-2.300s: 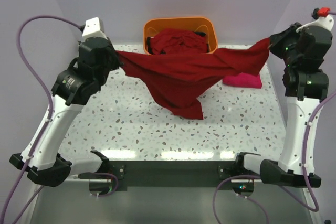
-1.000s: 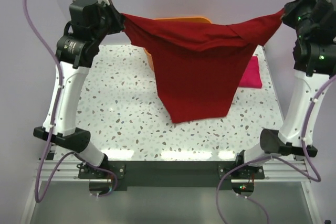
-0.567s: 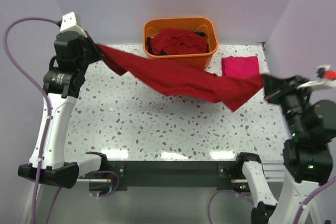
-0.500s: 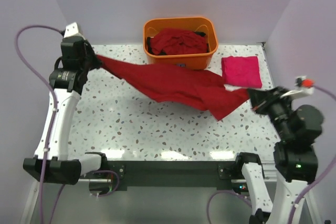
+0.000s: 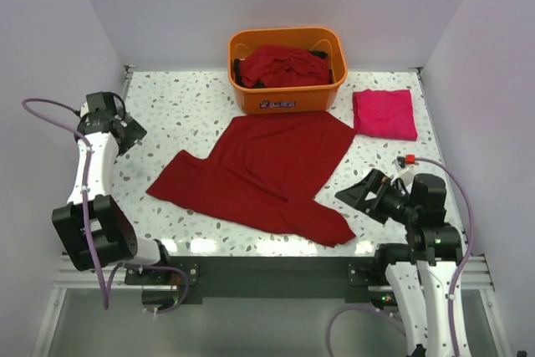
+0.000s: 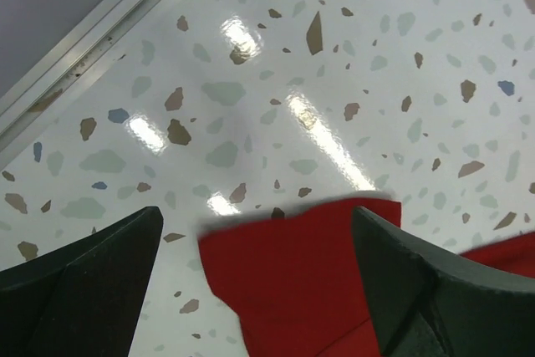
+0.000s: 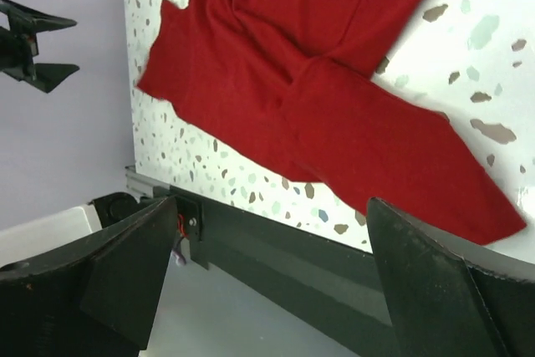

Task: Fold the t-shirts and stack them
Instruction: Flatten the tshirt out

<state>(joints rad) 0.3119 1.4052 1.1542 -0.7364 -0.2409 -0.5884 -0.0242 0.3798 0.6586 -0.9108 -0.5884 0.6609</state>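
One dark red t-shirt [image 5: 261, 169] lies spread flat on the speckled table, one sleeve toward the left and the other near the front edge. More dark red t-shirts [image 5: 282, 65] are heaped in the orange tub [image 5: 287, 99]. A brighter pinkish-red t-shirt [image 5: 384, 113] lies folded at the back right. My left gripper [image 5: 130, 131] is open beside the table's left side, apart from the sleeve [image 6: 311, 277] it looks down on. My right gripper [image 5: 356, 193] is open just right of the shirt's front corner [image 7: 401, 173], holding nothing.
The orange tub stands at the back centre against the wall. A metal rail [image 6: 92, 31] runs along the table's left edge, and a dark front rail [image 7: 276, 265] lies below my right gripper. Purple walls close in both sides.
The shirt hung stretched between both shut grippers, was swung down and forward, and now lies flat. Both grippers have opened, let go and drawn back to the sides.
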